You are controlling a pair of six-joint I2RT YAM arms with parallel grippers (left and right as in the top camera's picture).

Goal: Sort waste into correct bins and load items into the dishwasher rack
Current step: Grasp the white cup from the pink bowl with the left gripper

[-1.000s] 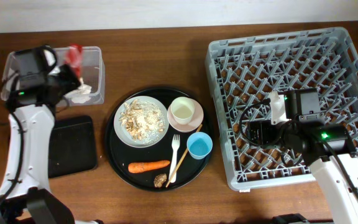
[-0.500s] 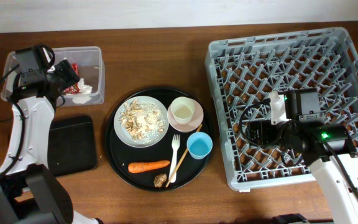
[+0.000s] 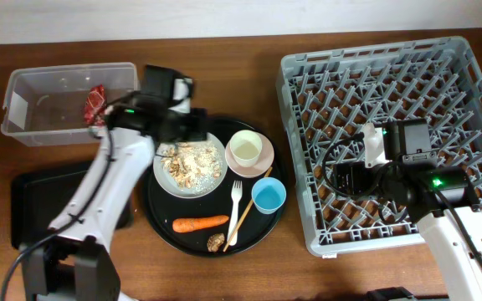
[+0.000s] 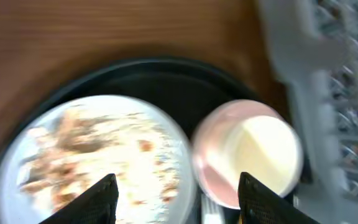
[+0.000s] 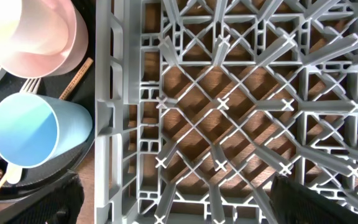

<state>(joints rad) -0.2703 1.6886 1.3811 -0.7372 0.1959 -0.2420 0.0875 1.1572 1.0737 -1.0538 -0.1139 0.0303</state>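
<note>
The left gripper (image 4: 178, 190), partly open and empty, was moved above the plate (image 3: 160, 173). The red wrapper (image 3: 96, 102) is seen crumpled in the clear tub (image 3: 53, 125).

The left arm (image 3: 111, 180) and right arm (image 3: 463, 247) have white links and black joint housings (a green light (image 3: 436, 181) glows on the right one). Black cables (image 3: 331, 159) loop alongside.
</note>
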